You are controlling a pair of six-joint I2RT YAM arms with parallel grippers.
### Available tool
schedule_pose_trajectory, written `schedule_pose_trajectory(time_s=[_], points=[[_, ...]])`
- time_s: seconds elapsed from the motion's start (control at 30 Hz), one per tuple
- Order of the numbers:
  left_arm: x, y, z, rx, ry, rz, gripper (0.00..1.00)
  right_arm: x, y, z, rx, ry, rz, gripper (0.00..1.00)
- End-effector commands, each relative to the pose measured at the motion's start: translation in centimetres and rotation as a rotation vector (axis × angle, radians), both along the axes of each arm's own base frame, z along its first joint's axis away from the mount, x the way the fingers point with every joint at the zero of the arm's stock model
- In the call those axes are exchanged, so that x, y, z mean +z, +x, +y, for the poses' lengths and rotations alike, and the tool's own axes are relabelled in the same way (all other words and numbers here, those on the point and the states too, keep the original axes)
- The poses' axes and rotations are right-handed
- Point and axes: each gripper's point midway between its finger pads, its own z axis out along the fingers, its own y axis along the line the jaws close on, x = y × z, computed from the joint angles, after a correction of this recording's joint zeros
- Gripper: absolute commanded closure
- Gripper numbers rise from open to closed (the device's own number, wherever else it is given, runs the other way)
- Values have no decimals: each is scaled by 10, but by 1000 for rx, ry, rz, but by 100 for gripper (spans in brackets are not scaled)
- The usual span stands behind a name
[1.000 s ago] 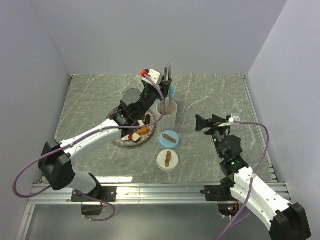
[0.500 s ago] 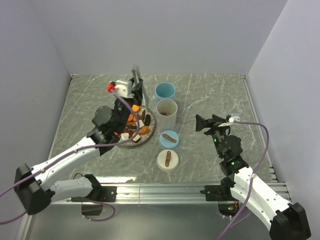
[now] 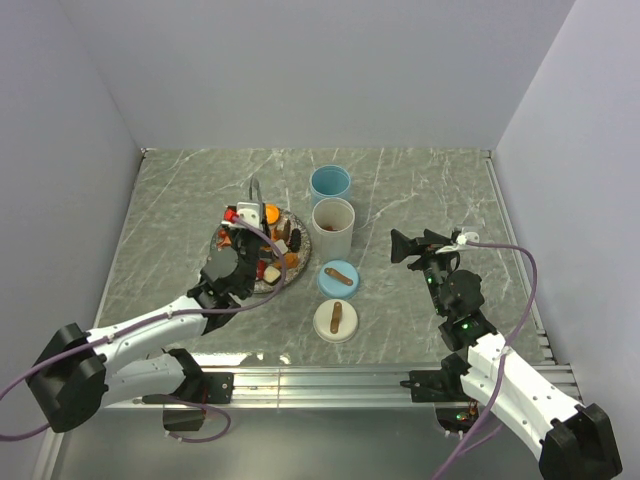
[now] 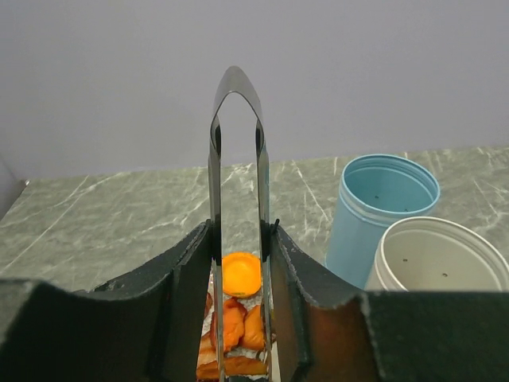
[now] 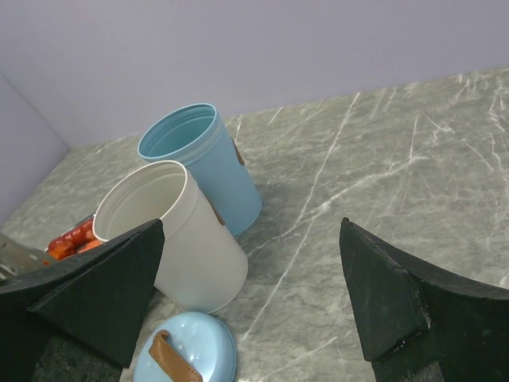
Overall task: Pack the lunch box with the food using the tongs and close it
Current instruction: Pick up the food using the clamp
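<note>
Evidently the packing is at an early or middle stage. The left gripper (image 4: 238, 239) has its jaws drawn in narrow on the tongs (image 4: 215, 183), pinching the two thin arms between its fingers. The joined loop end stands up beyond the fingertips and the working tips point down out of sight.

Directly under that hand sits the plate (image 3: 272, 288), heaped with food (image 4: 240, 273): an orange round slice just below the fingers, more orange pieces nearer the wrist, and white, dark and red bits around them in the top view. Whether the tongs' tips have a piece between them I cannot tell.

Ahead and to the right of the left hand stand the blue container (image 4: 382, 207) and, nearer, the white container (image 4: 437, 259), touching or almost so, both upright and uncovered. The top view hints at something dark low in the white one, but how much is packed cannot be told.

Between the two hands, on the table, lie the blue lid (image 3: 338, 277) and the white lid (image 3: 337, 320), each with its brown strap up.

The right gripper (image 5: 250, 231) hangs spread wide with nothing in it, the containers ahead and to its left.

Left to do, I judge: move most of the food across, then fit the lids.
</note>
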Motion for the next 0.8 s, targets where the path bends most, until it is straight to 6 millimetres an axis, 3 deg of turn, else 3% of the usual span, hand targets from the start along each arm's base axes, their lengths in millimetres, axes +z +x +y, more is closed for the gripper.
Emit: schedule_pose_trajectory(time_s=[0.0,0.77], points=[[21,-3,11,46,-97,-88,60,7,1,-1,-4,4,-27,3],[-21,2,3,33,-42,-36,58,8,0,-1,-1,6,-32,2]])
